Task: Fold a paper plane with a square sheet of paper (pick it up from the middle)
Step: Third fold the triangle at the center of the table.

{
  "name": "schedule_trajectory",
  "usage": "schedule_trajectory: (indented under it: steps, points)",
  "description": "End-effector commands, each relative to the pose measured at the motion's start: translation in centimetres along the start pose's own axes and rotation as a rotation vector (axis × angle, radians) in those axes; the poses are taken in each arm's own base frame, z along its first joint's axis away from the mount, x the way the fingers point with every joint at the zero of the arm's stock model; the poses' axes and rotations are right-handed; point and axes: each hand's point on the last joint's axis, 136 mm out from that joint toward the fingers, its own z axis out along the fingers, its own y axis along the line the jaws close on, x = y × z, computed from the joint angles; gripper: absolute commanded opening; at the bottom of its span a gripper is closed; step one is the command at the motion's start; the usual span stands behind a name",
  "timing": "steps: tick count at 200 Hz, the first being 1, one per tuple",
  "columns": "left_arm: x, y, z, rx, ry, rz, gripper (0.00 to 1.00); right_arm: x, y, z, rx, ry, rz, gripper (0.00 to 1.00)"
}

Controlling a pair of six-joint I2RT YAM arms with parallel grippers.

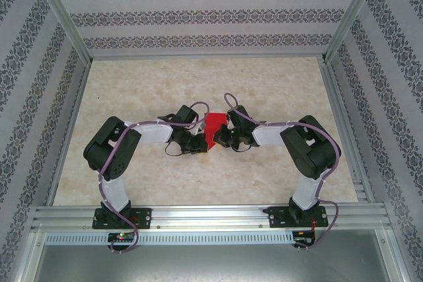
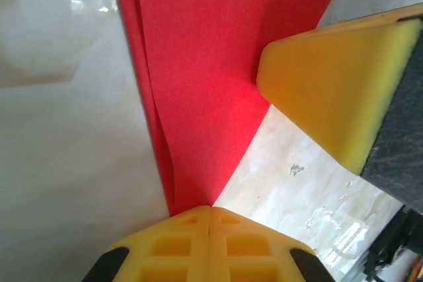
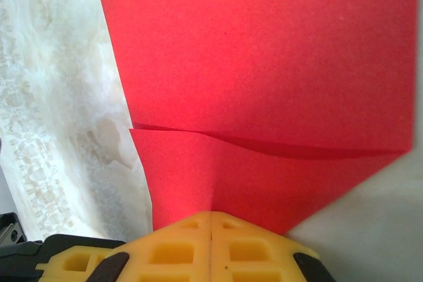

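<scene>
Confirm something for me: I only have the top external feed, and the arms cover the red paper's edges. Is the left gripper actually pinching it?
Observer: Yes. In the left wrist view the left gripper is shut on a narrow tip of the red paper, jaws pressed together.
Operator: And the right one?
Observer: The right wrist view shows the right gripper shut on the paper too, at a tapering point of it.
Operator: Is it one flat layer?
Observer: No. The right wrist view shows a second layer, with a flap's edge running across the sheet just ahead of the right gripper.
</scene>
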Motion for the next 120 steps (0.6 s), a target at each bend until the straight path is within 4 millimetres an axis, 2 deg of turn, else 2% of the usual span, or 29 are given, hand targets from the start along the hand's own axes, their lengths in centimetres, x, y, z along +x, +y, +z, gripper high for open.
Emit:
schedule_trajectory:
  steps: [1, 13, 34, 51, 74, 120]
  points:
    - [4.0, 3.9, -0.6, -0.155, 0.095, -0.030, 0.04, 0.5, -3.4, 0.2, 0.123, 0.019, 0.031, 0.06]
    - [3.4, 2.6, -1.3, -0.094, 0.068, -0.017, 0.05, 0.6, -3.5, 0.1, 0.125, 0.019, 0.031, 0.06]
    - [1.3, -1.3, -2.6, 0.059, -0.028, 0.025, 0.05, 0.6, -3.5, 0.1, 0.121, 0.019, 0.030, 0.06]
    - [-0.4, -2.9, -3.4, 0.112, -0.105, 0.050, 0.05, 0.5, -3.5, 0.2, 0.115, 0.014, 0.036, 0.06]
    - [-1.9, -3.6, -3.3, 0.131, -0.155, 0.055, 0.05, 0.5, -3.2, 0.4, 0.103, 0.016, 0.037, 0.06]
    - [-3.3, -2.5, -1.0, 0.099, -0.146, 0.014, 0.04, 0.5, -2.8, 0.4, 0.087, 0.014, 0.033, 0.06]
